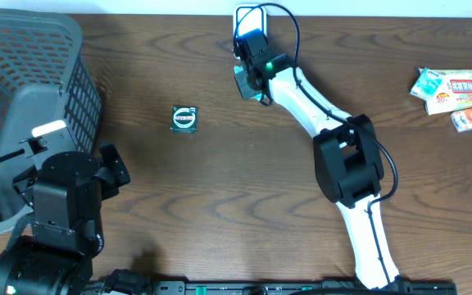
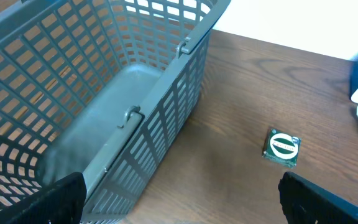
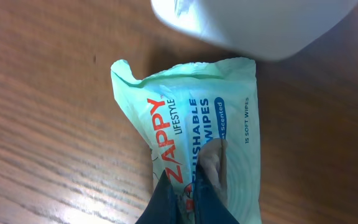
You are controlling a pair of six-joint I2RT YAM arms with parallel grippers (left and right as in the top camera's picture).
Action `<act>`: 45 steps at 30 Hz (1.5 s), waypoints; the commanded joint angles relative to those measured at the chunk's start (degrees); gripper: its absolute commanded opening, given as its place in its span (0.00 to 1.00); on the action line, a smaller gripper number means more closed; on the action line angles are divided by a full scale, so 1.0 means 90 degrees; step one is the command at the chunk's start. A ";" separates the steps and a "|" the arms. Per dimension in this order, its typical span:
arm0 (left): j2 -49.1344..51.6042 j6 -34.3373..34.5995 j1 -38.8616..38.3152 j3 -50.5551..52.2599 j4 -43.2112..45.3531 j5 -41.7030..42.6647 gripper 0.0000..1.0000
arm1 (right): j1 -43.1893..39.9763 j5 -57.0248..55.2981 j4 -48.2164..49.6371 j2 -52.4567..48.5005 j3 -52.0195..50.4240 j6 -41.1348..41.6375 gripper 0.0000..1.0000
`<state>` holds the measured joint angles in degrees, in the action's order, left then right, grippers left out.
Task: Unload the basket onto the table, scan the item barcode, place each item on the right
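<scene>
Two arms, only the right one at work. Right gripper (image 3: 188, 194) is clamped tight on the near end of the wipes pack (image 3: 185, 112), fingers pinching the wrapper at bottom centre of the wrist view. The pack's long axis runs straight up the frame from the fingers. Its far crimped end lies just short of the white scanner (image 3: 260, 25) at the top edge; whether they touch I cannot tell. Overhead, pack and scanner sit at top centre of the table, scanner the farther up.

Brand print faces the wrist camera and no barcode shows, so I judge it to be on the underside or an edge. The next move then turns on rolling the pack so that face meets the scanner, only a short reach ahead along the axis.

Left gripper (image 2: 179, 208) hangs fully spread and empty beside the basket (image 2: 166, 81), lower left of the overhead, well apart from the pack. A small green box (image 2: 283, 148) lies between the arms.
</scene>
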<state>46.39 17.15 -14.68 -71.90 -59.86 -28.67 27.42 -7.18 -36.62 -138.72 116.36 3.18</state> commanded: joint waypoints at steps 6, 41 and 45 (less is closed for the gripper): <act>0.0002 0.0010 0.0015 -0.0061 -0.0015 -0.0056 0.98 | 0.0049 0.0199 -0.0610 0.0658 0.0223 -0.0027 0.01; 0.0002 0.0010 0.0015 -0.0061 -0.0012 -0.0056 0.98 | 0.0304 0.0308 -0.1501 0.1139 -0.0342 -0.0126 0.59; 0.0002 0.0010 0.0015 -0.0061 -0.0012 -0.0056 0.98 | 0.0204 0.0313 -0.1506 0.1343 -0.0342 -0.0126 0.60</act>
<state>46.39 17.12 -14.68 -71.90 -59.86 -28.67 29.32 -4.29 -50.11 -130.52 111.44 2.33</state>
